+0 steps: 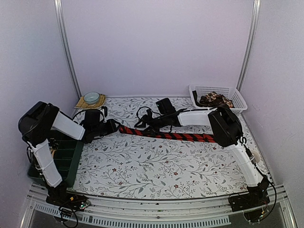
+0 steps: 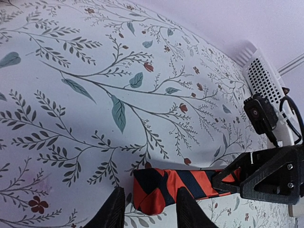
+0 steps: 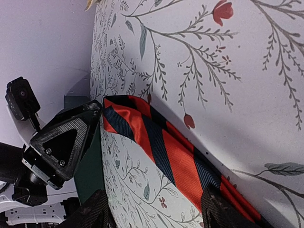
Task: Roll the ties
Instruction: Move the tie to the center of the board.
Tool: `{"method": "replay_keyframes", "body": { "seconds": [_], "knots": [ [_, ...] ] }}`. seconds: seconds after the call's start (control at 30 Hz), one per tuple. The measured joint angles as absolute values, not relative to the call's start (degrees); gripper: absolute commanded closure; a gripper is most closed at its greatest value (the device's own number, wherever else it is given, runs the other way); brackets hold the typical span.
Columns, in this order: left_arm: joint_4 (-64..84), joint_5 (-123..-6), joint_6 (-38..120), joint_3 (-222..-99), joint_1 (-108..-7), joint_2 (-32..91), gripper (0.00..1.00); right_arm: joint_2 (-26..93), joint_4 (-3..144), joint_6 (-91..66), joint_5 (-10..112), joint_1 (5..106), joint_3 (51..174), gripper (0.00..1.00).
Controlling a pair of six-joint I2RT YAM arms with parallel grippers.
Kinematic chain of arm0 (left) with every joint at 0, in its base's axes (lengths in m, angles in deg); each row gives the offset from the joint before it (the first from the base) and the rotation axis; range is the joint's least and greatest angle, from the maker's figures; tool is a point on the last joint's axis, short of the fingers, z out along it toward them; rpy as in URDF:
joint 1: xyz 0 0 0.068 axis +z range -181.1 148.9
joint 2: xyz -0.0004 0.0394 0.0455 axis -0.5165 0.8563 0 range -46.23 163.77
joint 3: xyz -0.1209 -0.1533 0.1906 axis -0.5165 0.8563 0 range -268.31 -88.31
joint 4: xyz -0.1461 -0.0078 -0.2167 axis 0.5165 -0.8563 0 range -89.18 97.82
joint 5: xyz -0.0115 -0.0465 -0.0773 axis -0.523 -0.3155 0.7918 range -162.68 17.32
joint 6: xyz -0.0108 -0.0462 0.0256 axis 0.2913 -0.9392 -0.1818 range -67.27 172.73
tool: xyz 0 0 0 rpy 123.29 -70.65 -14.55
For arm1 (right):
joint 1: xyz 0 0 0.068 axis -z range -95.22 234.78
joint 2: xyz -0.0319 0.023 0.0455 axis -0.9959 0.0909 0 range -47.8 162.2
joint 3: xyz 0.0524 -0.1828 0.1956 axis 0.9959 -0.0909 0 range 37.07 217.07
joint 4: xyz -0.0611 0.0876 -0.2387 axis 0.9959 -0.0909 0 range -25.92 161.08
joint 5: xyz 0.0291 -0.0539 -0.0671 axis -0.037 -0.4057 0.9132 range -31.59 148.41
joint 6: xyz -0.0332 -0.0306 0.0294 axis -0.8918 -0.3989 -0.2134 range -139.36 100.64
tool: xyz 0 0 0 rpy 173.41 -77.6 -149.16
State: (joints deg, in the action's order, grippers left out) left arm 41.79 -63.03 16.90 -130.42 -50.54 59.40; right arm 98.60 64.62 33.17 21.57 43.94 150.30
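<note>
The long red fabric necktie with black diagonal stripes [image 1: 166,134] is lying stretched out across the floral-patterned surface [image 1: 142,166]. The left claw [image 2: 153,209] is standing open at the tie's end nearest the left arm, with one finger on each side of it. The right claw [image 3: 159,211] is hovering just beside it, also with jaws wide apart, and the tie is passing between its fingers.

My gripper [image 2: 149,211] straddles the folded end of the tie [image 2: 156,187] on the floral cloth [image 2: 95,95], with the right gripper [image 2: 228,183] over it farther right.
</note>
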Motion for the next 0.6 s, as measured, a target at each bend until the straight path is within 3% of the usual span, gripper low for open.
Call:
{"method": "replay_keyframes", "body": {
  "seconds": [0.6],
  "knots": [
    [41.6,-59.8,16.9,-129.7,-51.9,57.5,0.60,84.0,75.2,30.3,21.7,47.2,123.6,0.32]
  ]
}}
